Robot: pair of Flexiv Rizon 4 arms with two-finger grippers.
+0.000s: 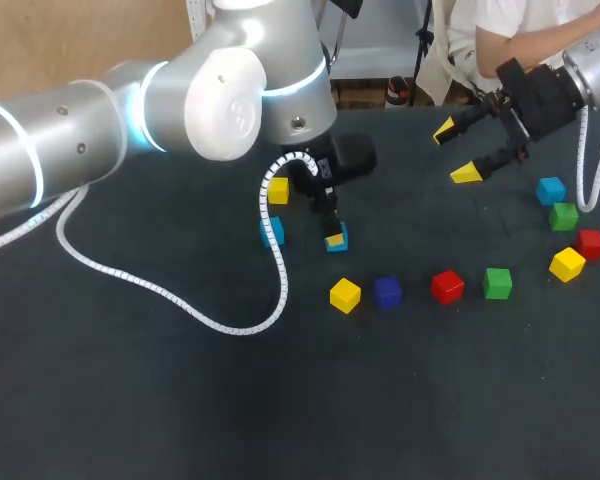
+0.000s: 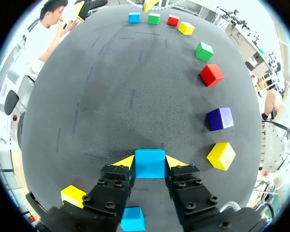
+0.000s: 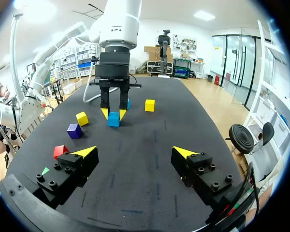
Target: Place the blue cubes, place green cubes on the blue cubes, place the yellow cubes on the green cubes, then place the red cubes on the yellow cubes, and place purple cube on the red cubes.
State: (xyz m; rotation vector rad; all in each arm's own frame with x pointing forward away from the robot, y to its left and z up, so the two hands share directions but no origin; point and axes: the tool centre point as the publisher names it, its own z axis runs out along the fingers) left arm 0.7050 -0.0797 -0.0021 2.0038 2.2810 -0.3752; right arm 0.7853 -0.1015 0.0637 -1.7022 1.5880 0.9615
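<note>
Where your left gripper (image 1: 332, 232) stands near the middle of the bench (image 1: 180, 400), its yellow wedge tips press the two opposite side faces of a blue cube (image 2: 150, 163). You cannot tell whether that cube rests on the surface or sits just above it. The bench covering is dark, matte and felt-like; the cubes are smooth, sharp-edged and solid in colour.

A second blue cube (image 1: 271, 232) sits just beside the left gripper, and a yellow cube (image 1: 278, 190) lies toward the far edge. Toward the near edge runs a row, apart from the gripper: yellow block (image 1: 345, 295), purple cube (image 1: 387, 292), red cube (image 1: 446, 287), green cube (image 1: 497, 283).

Your right gripper (image 1: 458, 150) hangs over the far right corner with its fingers spread wide, holding nothing. Four more cubes curve along the right edge near it.

The white spiral-wrapped cable (image 1: 277, 270) partly covers the second blue cube from above, and the left arm's elbow hides much of that gripper's body.
</note>
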